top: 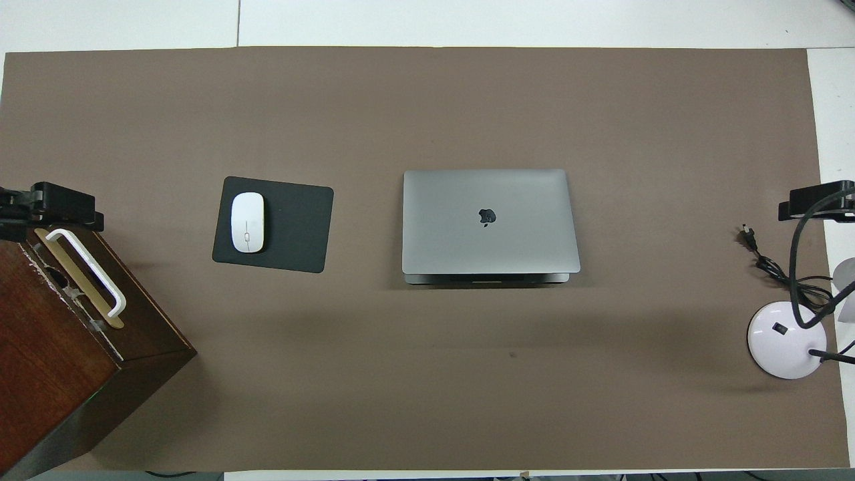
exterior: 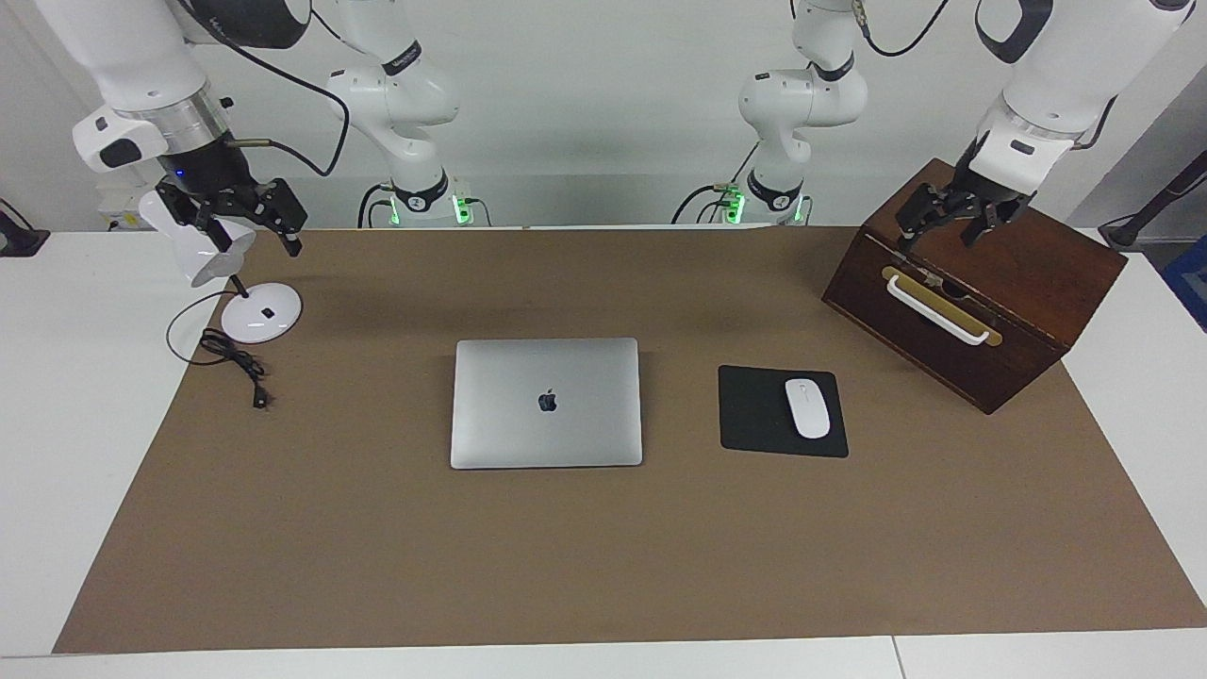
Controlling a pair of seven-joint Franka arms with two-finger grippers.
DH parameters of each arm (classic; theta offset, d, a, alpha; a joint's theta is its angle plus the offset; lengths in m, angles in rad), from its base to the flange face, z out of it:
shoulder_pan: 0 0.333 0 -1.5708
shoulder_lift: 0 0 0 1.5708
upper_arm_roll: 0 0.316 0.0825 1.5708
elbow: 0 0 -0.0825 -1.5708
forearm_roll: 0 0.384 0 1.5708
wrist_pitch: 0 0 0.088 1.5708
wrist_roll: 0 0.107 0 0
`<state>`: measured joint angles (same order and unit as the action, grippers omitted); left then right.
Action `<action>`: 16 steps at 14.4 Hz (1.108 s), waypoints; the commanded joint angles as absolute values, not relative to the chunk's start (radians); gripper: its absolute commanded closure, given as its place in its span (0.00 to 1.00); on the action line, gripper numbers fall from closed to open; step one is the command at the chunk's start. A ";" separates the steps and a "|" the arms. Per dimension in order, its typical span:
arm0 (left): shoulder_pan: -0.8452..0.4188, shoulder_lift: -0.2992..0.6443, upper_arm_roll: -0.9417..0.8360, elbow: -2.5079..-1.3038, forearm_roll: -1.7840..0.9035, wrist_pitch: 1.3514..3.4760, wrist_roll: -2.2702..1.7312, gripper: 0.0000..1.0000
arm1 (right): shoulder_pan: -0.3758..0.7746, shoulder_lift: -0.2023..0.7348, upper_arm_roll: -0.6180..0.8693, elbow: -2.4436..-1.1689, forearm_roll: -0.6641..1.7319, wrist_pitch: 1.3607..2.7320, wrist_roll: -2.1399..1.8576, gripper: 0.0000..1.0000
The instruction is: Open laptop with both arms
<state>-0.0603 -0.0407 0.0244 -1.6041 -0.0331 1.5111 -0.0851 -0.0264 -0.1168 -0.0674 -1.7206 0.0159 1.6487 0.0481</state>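
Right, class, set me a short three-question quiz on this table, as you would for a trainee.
1. True or false: the laptop lies shut.
2. What does the mouse lie on? A the laptop; B the pad; C the box.
3. Fill the gap: the left gripper hangs over the ____.

Key: 1 true; 2 B; 3 box.
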 commanded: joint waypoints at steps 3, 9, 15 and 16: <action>-0.057 -0.060 0.023 -1.623 -0.037 1.523 -0.094 0.00 | -0.043 -0.137 -0.058 -1.749 0.017 1.672 0.020 0.00; -0.057 -0.061 0.023 -1.624 -0.037 1.522 -0.092 0.00 | -0.044 -0.137 -0.058 -1.749 0.012 1.684 -0.009 0.00; -0.055 -0.063 0.023 -1.628 -0.037 1.520 -0.077 0.00 | -0.044 -0.137 -0.058 -1.749 0.011 1.686 -0.017 0.00; -0.055 -0.063 0.023 -1.629 -0.035 1.520 -0.075 0.00 | -0.043 -0.137 -0.058 -1.749 0.006 1.687 -0.037 0.00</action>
